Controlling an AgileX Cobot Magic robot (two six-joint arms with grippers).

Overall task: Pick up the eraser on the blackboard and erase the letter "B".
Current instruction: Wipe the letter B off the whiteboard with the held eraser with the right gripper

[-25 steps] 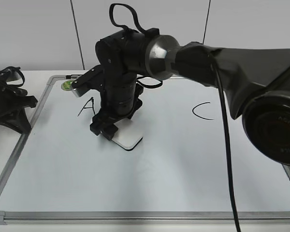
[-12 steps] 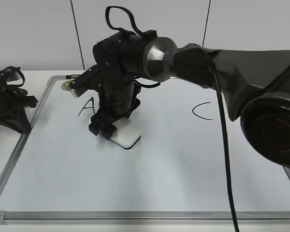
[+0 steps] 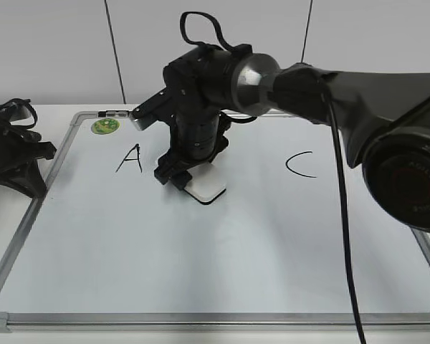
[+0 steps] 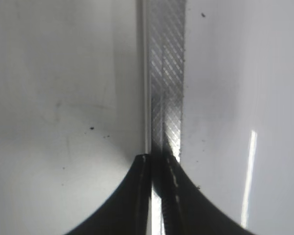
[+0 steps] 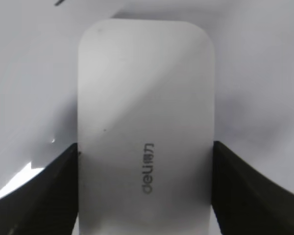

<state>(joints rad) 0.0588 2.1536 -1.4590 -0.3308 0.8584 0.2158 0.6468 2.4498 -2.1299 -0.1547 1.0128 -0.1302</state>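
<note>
Your right fingers (image 5: 59,191) clamped the eraser (image 3: 206,188) flat on the board (image 3: 222,265), between "A" (image 3: 130,158) and "C" (image 3: 301,165); left fingers (image 4: 159,196) together.

I see a white tabletop (image 3: 57,118) carrying the blackboard (image 3: 222,258), which lies flat and fills most of its width, grey frame running close to the near edge. At the left, my left hand (image 3: 18,168) rests at the frame's edge. In the left wrist view that hand's tips sit closed over the frame's ridged metal strip (image 4: 165,88).
</note>
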